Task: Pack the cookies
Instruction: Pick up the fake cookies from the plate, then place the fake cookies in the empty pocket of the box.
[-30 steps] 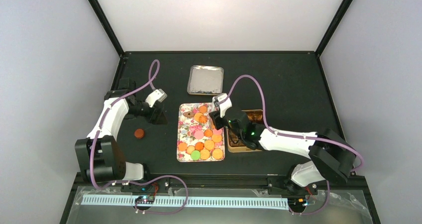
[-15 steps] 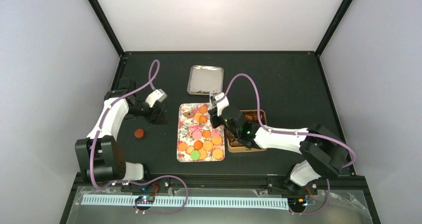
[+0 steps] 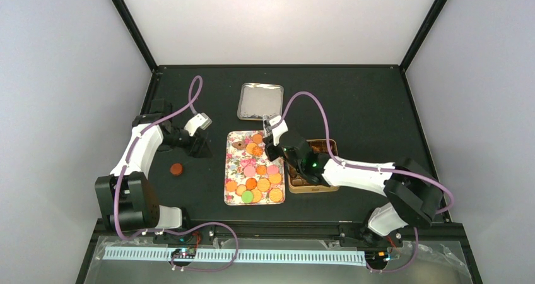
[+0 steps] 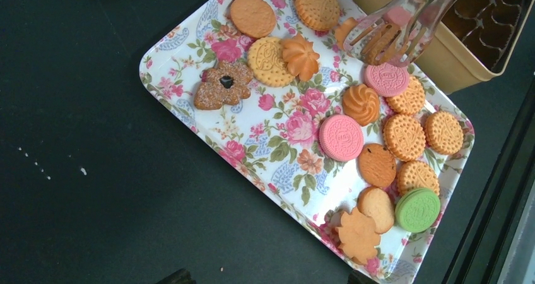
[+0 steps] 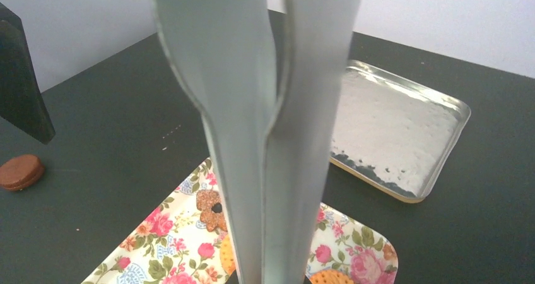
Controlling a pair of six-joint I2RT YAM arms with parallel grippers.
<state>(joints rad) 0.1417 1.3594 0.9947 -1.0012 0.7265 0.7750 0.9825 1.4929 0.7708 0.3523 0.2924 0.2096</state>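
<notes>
1. The right gripper (image 3: 282, 150) is clamping a pair of metal tongs (image 4: 404, 19), and their blades are pressing nearly together.
2. The tong tips are reaching down at the right edge of the floral tray (image 3: 235, 161), toward its far corner, over an orange cookie (image 4: 348, 30). Whether they are pinching it, I cannot tell.
3. The cookies (image 4: 341, 137) are lying flat on the tray, crowding its right side and near end. Most are orange rounds, with some pink ones, a green one and a leaf shape.
4. A gold tin (image 4: 441, 63) with brown compartments is sitting just beside the tray's right edge.
5. The left gripper (image 3: 199, 146) is hanging open and holding nothing, over the table (image 3: 378, 107) left of the tray.
6. One brown cookie (image 3: 177, 168) is lying alone on the table near the left gripper.
7. A silver lid (image 3: 260, 101) is lying just beyond the tray's far edge.
</notes>
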